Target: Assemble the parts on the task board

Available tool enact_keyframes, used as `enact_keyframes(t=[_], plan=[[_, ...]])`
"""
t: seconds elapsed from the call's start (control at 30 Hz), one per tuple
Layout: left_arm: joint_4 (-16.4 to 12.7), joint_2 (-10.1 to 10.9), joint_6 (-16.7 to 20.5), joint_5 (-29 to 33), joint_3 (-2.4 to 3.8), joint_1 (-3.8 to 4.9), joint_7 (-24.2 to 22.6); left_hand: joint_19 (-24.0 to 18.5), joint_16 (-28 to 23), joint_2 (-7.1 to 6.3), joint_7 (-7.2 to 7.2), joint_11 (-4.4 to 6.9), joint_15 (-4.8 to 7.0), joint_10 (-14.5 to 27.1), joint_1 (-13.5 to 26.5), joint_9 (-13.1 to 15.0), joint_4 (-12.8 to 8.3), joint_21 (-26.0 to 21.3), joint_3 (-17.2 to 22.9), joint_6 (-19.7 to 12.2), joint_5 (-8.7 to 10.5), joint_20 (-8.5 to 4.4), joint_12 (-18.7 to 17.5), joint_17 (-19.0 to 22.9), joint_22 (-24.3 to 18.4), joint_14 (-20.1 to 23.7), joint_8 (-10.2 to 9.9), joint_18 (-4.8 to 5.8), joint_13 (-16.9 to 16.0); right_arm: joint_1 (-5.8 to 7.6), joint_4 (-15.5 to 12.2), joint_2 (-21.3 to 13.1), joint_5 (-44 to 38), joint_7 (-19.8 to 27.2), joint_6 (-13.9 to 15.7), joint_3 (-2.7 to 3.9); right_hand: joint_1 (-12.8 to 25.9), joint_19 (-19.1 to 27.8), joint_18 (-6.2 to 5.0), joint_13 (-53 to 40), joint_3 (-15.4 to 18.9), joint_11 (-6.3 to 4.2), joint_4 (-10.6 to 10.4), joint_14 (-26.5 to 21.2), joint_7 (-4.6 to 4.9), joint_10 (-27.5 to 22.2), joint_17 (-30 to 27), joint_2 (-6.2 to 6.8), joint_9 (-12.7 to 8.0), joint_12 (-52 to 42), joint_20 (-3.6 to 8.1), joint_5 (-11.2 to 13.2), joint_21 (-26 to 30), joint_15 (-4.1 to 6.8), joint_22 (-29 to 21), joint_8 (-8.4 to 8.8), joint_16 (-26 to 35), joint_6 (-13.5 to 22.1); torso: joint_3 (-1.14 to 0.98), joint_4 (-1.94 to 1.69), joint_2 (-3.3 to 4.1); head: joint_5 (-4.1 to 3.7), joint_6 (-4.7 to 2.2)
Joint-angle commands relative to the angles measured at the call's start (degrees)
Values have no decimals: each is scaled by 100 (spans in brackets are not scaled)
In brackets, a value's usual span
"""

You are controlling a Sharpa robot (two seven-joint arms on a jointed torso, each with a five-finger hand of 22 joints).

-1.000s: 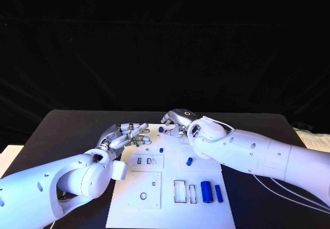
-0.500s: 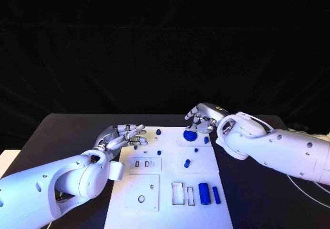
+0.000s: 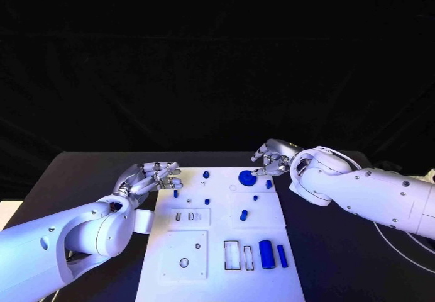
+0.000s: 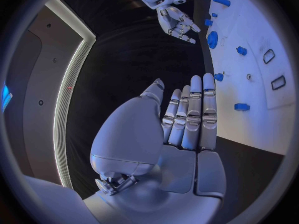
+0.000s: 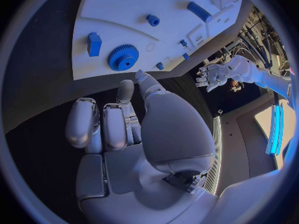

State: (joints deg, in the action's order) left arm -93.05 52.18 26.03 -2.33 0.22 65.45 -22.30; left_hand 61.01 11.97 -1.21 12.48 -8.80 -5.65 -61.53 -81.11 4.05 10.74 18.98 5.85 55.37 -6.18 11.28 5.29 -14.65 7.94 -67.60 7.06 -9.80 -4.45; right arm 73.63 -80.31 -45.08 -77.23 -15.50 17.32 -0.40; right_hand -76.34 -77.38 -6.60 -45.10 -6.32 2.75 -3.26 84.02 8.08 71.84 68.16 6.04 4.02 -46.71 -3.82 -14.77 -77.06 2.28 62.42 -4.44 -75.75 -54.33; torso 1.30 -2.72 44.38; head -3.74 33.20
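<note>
On the far end of the board [image 3: 272,251], just beside the right hand [image 3: 272,157], lies the blue gear [image 3: 246,177], flat on the white plate and apart from that hand's fingers [image 5: 127,117]. In the right wrist view the gear [image 5: 123,57] shows a toothed rim and a hole at its centre, with a small blue block [image 5: 94,44] close to it. The right hand holds nothing; its fingers are bent and a little apart, over the dark surface [image 3: 82,167] at the board's edge. The left hand [image 3: 149,177] hovers at the board's opposite edge, fingers [image 4: 193,112] extended side by side, also empty.

The gear looks like a small, hard plastic piece: light, stiff, not fragile. Lying flat, it gives little height to grab, so I would take it by the rim, thumb against an opposing fingertip, where the teeth should give some purchase; smooth faces may slip if pinched top and bottom. Its lightness means a nudge could slide it across the plate, so contact from both sides at once seems wise.

Nearer the robot a blue cylinder [image 3: 266,254] and a thinner bar [image 3: 282,255] lie beside rectangular slots [image 3: 232,254]; both are probably rigid and prone to rolling, best gripped across their middle. Several small blue pegs [image 3: 207,201] sit mid-board, too small to judge.
</note>
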Motion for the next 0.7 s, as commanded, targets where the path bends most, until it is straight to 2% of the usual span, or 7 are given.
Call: enact_keyframes(t=[0.03, 0.1, 0.13, 0.23, 0.37, 0.47, 0.7], plan=[[61, -7, -167, 148, 15, 18, -30, -40, -20, 16, 15, -25, 14, 0, -31, -1, -46, -23, 1, 11, 13, 8, -22, -6, -7, 43, -31, -54, -7, -29, 75, 66, -228, -93, -225, -3, -68, -21, 127, -1420, 108, 4, -14, 364, 5, 539, 607, 3, 7, -1397, -63, 8, -54, -64, 68, -50, -431, 7, 1, -14, 5, -4, 32], [84, -2, -175, 244, 19, 21, -6, -40, -21, 17, 16, -25, 13, 0, -32, -1, -47, -23, 1, 11, 13, 8, -23, -6, -7, 44, -32, -54, -7, -44, 112, 104, -256, -87, -223, -4, -64, -29, 133, -2229, 171, 25, -34, 422, 8, 828, 1008, -21, 6, -2194, -79, 46, -66, -79, 87, -60, -704, 7, 1, -10, 5, -1, 32], [94, 1, -180, 292, 21, 22, 3, -41, -22, 18, 16, -25, 13, 1, -34, -1, -48, -24, 2, 11, 13, 8, -24, -7, -8, 45, -32, -54, -7, -54, 133, 127, -279, -84, -224, -5, -99, -35, 126, -2687, 223, 46, -42, 443, 5, 899, 1240, -83, 4, -2624, -85, 36, -73, -144, 97, -71, -863, 13, 1, -2, 5, 8, 32], [113, 4, -194, 380, 25, 24, 15, -41, -23, 19, 16, -26, 13, 1, -35, -1, -50, -24, 2, 10, 13, 8, -25, -9, -8, 46, -33, -54, -7, -78, 200, 204, -354, -76, -241, -10, -87, -56, 147, -3167, 336, 80, -66, 477, 51, 1054, 1521, -105, 3, -3075, -141, 82, -99, -121, 138, -91, -1041, 10, 2, -5, 5, 5, 45], [119, -3, -212, 335, 28, 26, 7, -46, -33, 23, 18, -27, 11, 4, -47, -2, -62, -28, 7, 6, 12, 10, -33, -17, -10, 54, -37, -54, -8, -108, 272, 293, -424, -56, -306, -16, -89, -60, 141, -3282, 381, 82, -75, 492, 59, 1085, 1628, -128, 3, -3176, -141, 93, -107, -146, 148, -103, -1107, 4, 6, -12, 7, 3, 69], [123, -7, -240, 145, 31, 26, -13, -71, -66, 22, 27, -38, -1, 18, -57, -3, -82, -45, 6, -5, 15, 17, -53, -33, -20, 91, -49, -50, -7, -128, 317, 346, -467, -37, -359, -20, -86, -61, 141, -3314, 402, 86, -81, 499, 61, 1092, 1671, -138, 3, -3203, -146, 99, -109, -149, 150, -108, -1133, 2, 1, -17, 7, 11, 72], [150, -15, -284, -143, 62, 26, -78, -248, -259, 25, 77, -100, -80, 124, -55, -10, -147, -169, -23, -76, 16, 82, -142, -60, -88, 311, -111, -36, 5, -165, 449, 464, -555, -25, -383, -26, -103, -63, 142, -3342, 410, 89, -85, 503, 64, 1090, 1704, -184, 4, -3223, -150, 100, -114, -154, 157, -116, -1153, -5, -1, -2, 11, 30, 84]])
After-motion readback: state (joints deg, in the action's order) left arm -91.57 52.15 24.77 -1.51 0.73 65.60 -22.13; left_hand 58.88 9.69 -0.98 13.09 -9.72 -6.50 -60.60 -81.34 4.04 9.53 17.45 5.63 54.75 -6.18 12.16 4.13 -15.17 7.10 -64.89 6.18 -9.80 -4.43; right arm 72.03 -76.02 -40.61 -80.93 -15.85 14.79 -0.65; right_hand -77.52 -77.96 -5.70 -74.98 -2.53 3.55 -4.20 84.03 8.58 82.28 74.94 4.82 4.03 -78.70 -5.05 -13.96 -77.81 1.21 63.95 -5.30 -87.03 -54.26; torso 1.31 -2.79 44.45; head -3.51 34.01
